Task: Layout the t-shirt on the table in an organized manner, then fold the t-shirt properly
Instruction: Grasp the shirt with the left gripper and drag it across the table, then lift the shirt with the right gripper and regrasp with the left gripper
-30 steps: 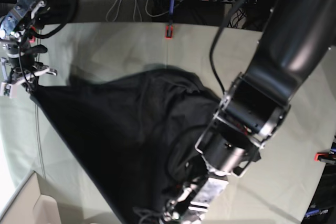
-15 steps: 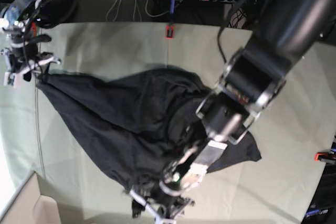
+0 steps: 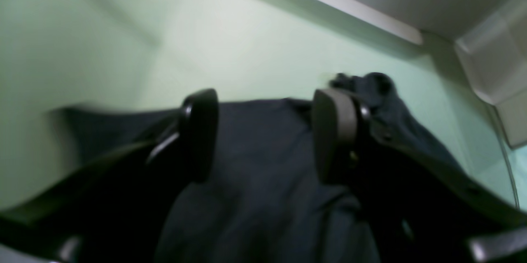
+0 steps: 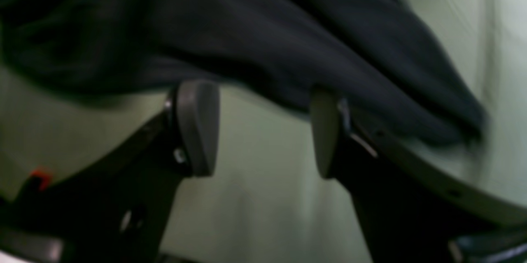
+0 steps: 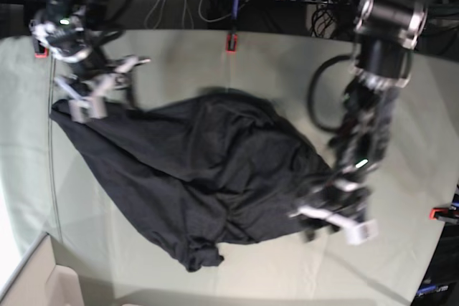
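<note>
Both our grippers, left [image 5: 331,221] and right [image 5: 97,91], have let go and lifted off the t-shirt [image 5: 201,177], jaws wide and empty, leaving it rumpled mid-table [image 5: 401,177], stretched toward the left edge, so flattening and every fold remain.

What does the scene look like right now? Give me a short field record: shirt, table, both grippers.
t-shirt: dark, lying crumpled on the table, not spread flat, not folded
table: pale green cloth, bare around the shirt
left gripper: open, nothing between the jaws, at the shirt's edge on the base view's right
right gripper: open, empty, over the shirt's corner on the base view's left
red clamp: on the far table edge
task stage: layout not yet finished
</note>
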Controlling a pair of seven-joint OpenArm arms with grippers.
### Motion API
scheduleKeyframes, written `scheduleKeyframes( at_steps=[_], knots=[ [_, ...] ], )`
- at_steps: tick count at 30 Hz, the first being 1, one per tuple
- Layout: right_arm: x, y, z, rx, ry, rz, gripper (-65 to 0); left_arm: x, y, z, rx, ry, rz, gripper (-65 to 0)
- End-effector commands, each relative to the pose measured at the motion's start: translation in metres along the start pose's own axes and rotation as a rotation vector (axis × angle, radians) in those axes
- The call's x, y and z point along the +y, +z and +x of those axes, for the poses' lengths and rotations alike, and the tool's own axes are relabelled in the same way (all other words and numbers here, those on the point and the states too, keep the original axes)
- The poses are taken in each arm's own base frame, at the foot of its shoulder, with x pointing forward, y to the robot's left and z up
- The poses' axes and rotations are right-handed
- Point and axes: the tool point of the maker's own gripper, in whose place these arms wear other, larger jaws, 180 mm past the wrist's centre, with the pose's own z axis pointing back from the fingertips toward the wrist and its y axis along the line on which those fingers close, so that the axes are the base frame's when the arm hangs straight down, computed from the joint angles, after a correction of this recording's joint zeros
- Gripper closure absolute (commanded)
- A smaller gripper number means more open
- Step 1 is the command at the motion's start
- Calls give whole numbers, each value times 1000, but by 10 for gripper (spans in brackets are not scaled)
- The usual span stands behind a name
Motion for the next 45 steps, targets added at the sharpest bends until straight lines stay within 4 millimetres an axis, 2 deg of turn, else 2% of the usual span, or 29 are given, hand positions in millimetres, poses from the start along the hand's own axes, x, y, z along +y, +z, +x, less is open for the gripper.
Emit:
scheduleKeyframes(
  at_steps=[1,5,8,10,13,17,22,27,35,37,38,41,45],
  knots=[
    [19,-2,22,-71,26,59,-358,6,6,25,-62,0,4,-356],
    [81,-8,33,-91,120,238,-358,68,54,24,-69,27,123,-356],
    [118,-15,42,-110,157,340,-358,112,89,12,-56,42,224,-356],
    [133,-23,47,-116,170,384,-358,136,109,3,-43,53,285,-356],
    [149,-36,42,-92,181,435,-358,167,140,-4,-33,54,367,-356],
    [161,-53,36,-57,196,480,-358,187,167,-14,-8,53,426,-356],
    [163,-79,26,5,195,505,-358,196,190,-28,27,52,458,-357],
    [162,-92,14,54,184,514,-355,199,202,-43,62,52,473,-357],
    [171,-94,-10,37,100,548,-347,200,206,-48,75,52,478,-357],
    [172,-94,-13,34,92,550,-287,199,205,-49,78,52,475,-356],
    [171,-93,-15,38,92,550,-234,199,205,-49,79,52,473,-356],
    [171,-89,-11,23,90,545,-9,196,204,-51,79,61,471,-355],
    [174,-55,2,-58,106,537,-1,193,203,-55,78,78,469,-355]
  ],
)
